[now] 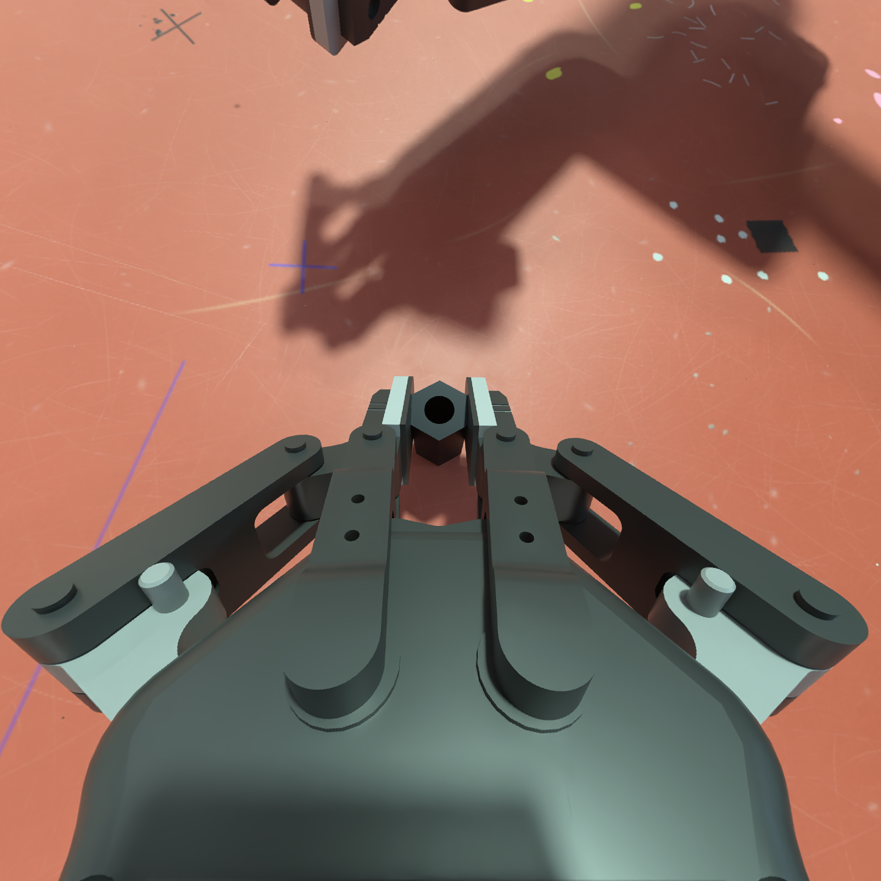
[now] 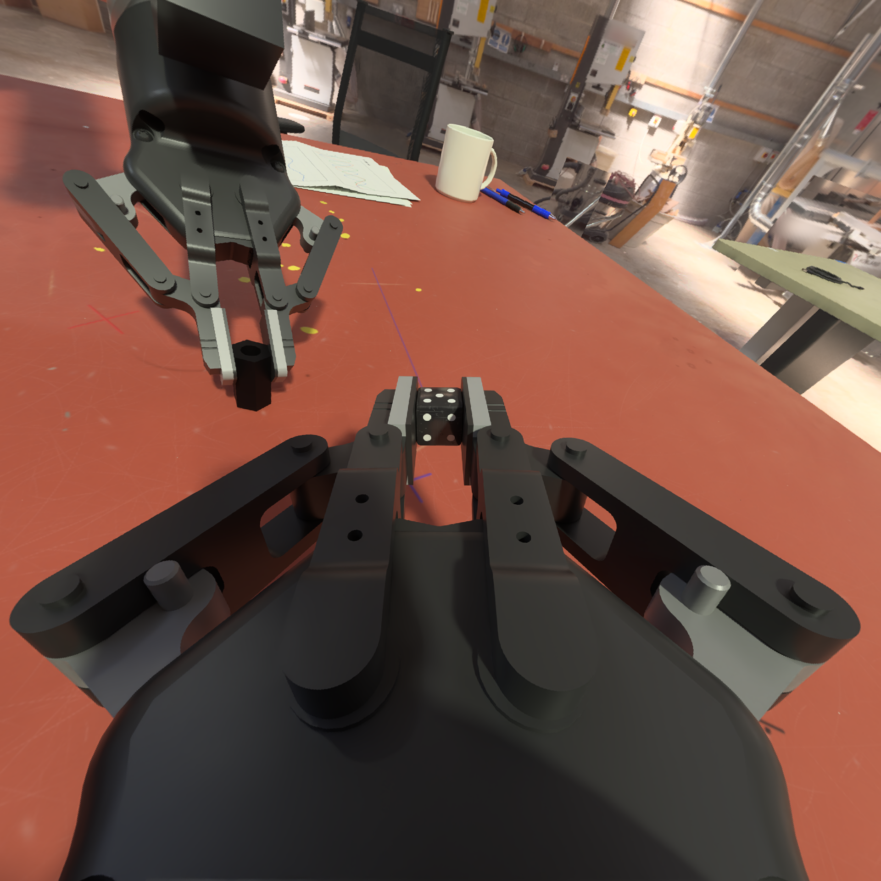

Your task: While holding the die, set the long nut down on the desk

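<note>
My left gripper (image 1: 438, 400) is shut on the long nut (image 1: 438, 419), a black hex piece with a round hole, held upright between the pale pads above the red desk (image 1: 143, 190). My right gripper's shadow lies well ahead on the desk. In the right wrist view the left gripper (image 2: 252, 367) shows at the left with the nut (image 2: 251, 381) hanging low from its tips. My right gripper (image 2: 439, 405) is shut on the die (image 2: 439, 417), black with white pips, held over the desk (image 2: 596, 357). A finger of the right gripper (image 1: 333, 24) shows at the top of the left wrist view.
A white mug (image 2: 465, 162), blue pens (image 2: 517, 202) and sheets of paper (image 2: 348, 176) lie at the desk's far side, with a dark chair (image 2: 391, 71) behind. The desk edge runs diagonally at the right, beyond it a green table (image 2: 801, 281). A small black patch (image 1: 770, 236) marks the desk.
</note>
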Robot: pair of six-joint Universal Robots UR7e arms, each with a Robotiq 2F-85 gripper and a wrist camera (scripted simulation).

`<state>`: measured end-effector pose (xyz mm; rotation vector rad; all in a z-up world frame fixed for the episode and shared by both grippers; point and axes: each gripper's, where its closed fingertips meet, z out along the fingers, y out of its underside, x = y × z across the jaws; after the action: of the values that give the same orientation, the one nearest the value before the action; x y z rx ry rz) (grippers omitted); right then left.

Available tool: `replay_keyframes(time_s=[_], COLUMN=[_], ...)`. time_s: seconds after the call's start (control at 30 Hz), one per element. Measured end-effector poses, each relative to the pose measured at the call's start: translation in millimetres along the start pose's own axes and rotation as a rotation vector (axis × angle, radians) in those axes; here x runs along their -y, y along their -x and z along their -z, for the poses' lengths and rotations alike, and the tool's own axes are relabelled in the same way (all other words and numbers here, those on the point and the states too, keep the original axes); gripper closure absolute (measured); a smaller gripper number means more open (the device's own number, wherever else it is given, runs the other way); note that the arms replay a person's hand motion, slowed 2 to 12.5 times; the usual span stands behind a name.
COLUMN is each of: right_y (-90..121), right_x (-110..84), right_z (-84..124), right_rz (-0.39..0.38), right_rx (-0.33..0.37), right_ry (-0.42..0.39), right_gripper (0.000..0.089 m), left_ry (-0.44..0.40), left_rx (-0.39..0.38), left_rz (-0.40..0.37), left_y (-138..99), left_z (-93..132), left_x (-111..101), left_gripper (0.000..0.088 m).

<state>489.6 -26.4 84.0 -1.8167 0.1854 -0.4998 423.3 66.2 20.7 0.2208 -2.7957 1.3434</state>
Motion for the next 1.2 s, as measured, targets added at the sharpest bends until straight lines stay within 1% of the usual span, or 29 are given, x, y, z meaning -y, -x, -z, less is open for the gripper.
replay_keyframes(time_s=[0.47, 0.5, 0.77, 1.2], right_y=[-0.2, -0.3, -0.5, 0.6], right_x=[-0.1, -0.1, 0.1, -0.4], right_z=[0.0, 0.0, 0.1, -0.2], right_rz=[-0.002, -0.003, -0.006, 0.004], right_rx=[0.0, 0.0, 0.0, 0.0], right_ry=[0.001, 0.001, 0.0, 0.004], right_gripper=[0.0734, 0.0734, 0.0734, 0.0734], left_ry=[0.013, 0.018, 0.055, 0.074], left_rx=[0.006, 0.007, 0.019, 0.029], left_rz=[-0.009, -0.01, -0.025, -0.043], left_y=[-0.2, -0.3, -0.6, -1.2], left_z=[-0.6, -0.9, -3.4, -4.7], left_x=[-0.6, -1.4, -6.2, -8.4], left_gripper=[0.0689, 0.0674, 0.0647, 0.0637])
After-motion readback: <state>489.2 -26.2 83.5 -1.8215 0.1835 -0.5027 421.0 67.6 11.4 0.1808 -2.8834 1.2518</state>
